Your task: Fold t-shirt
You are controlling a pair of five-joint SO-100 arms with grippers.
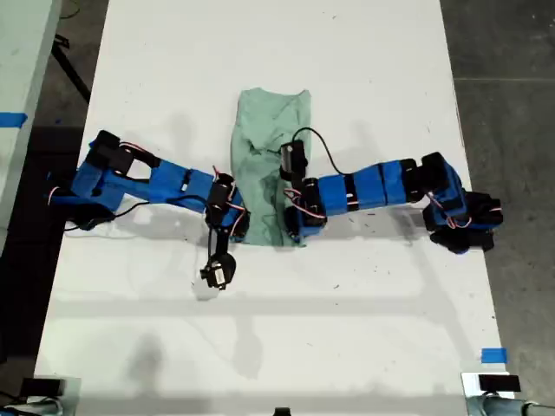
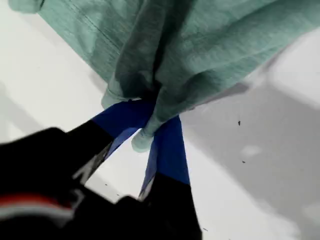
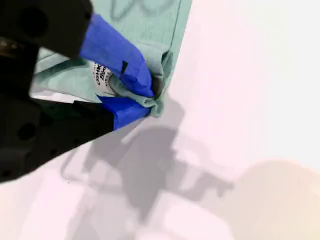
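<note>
T-shirt [image 2: 210,45] pinched in both tools.

Robotics lab: white table [image 1: 364,69], bare concrete floor [image 1: 512,104].

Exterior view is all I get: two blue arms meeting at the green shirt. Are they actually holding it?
Observer: Yes. The first wrist view shows my first gripper shut on a bunched fold of the t-shirt.
Operator: And the other one?
Observer: My second gripper is shut on a hemmed corner, with several layers pinched together.
Operator: Anything printed on the cloth?
Observer: A small white label with dark lettering lies beside that gripper. It is too blurred to read.
</note>
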